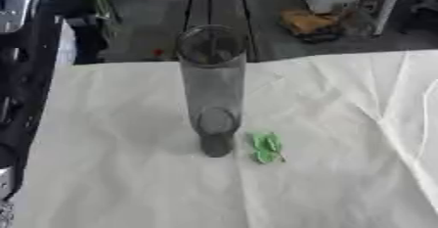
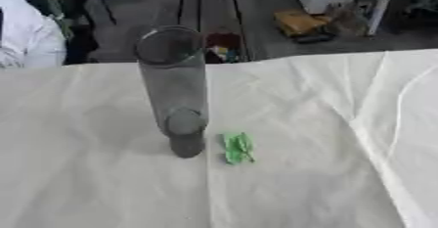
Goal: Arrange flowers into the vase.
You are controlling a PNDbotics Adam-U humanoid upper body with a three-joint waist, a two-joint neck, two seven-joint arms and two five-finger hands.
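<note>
vase (image 1: pixel 211 87) stands upright beside a blurry green scrap (image 1: pixel 266 147); neither hand is near.

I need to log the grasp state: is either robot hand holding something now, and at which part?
Nothing is held: the robot hand at the left edge of view is empty. The glass vase stands empty, and a green leafy piece lies beside it.

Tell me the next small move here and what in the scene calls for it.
Probably bring a hand in toward the green piece: it lies flat on the white cloth just right of the tall clear vase, which stands upright with nothing in it, and neither hand is near it yet.
</note>
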